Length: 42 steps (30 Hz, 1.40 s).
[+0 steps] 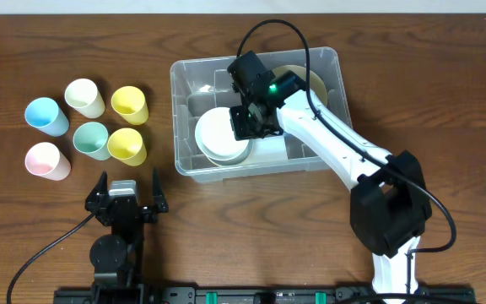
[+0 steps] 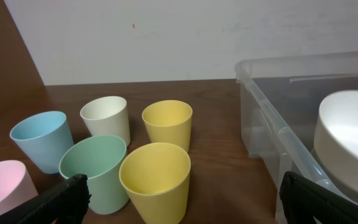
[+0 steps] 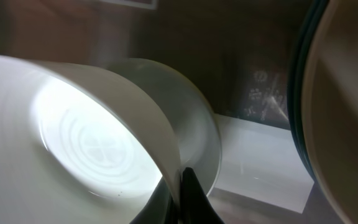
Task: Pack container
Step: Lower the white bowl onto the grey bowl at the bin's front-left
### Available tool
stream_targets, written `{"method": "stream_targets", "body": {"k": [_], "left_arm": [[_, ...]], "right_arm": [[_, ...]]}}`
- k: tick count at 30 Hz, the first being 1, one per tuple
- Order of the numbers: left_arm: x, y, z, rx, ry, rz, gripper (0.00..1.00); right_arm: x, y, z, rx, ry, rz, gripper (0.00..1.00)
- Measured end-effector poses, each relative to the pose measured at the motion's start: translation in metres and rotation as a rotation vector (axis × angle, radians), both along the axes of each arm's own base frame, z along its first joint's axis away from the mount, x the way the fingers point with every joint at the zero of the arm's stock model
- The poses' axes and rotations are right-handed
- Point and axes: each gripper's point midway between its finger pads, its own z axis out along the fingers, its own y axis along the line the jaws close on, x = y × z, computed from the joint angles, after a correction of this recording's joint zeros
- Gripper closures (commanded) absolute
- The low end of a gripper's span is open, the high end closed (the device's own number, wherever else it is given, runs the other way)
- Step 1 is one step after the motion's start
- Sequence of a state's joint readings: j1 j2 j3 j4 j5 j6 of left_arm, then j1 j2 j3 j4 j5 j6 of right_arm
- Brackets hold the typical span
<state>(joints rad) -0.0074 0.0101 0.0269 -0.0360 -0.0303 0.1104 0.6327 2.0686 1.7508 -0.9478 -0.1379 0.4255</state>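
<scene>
The right tool [image 1: 250, 118] is clamped shut on the rim of the white bowl [image 1: 220, 135], inside the container [image 1: 178, 101]. I would lower the bowl level into the other bowl beneath it before releasing, lest it tip. The left tool [image 1: 128, 184] stands open and empty, lower left. The container, clear ribbed rectangular plastic with a thick rim, sits upper centre on the desk [image 1: 445, 84].

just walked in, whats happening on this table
The right gripper is shut on the rim of a white bowl, inside the clear container. The left gripper sits open and holds nothing. Six pastel cups stand left of the container, not yet packed.
</scene>
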Motion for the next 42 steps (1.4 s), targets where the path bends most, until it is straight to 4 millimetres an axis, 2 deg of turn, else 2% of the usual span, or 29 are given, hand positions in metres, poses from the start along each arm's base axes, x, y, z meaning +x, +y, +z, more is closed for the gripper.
{"method": "stream_targets", "body": {"k": [16, 18, 20, 22, 42], "left_arm": [[0.000, 0.000, 0.000, 0.000, 0.000, 0.000, 0.02], [0.000, 0.000, 0.000, 0.000, 0.000, 0.000, 0.02], [0.000, 0.000, 0.000, 0.000, 0.000, 0.000, 0.02], [0.000, 0.000, 0.000, 0.000, 0.000, 0.000, 0.02], [0.000, 0.000, 0.000, 0.000, 0.000, 0.000, 0.02]], "right_arm": [[0.001, -0.011, -0.008, -0.057, -0.006, -0.019, 0.99], [-0.001, -0.013, -0.011, -0.066, 0.002, -0.020, 0.91], [-0.002, -0.014, -0.013, -0.071, 0.006, -0.026, 0.76], [-0.002, -0.014, -0.013, -0.070, 0.004, -0.032, 0.67], [-0.004, -0.016, -0.014, -0.072, 0.028, -0.084, 0.67]]}}
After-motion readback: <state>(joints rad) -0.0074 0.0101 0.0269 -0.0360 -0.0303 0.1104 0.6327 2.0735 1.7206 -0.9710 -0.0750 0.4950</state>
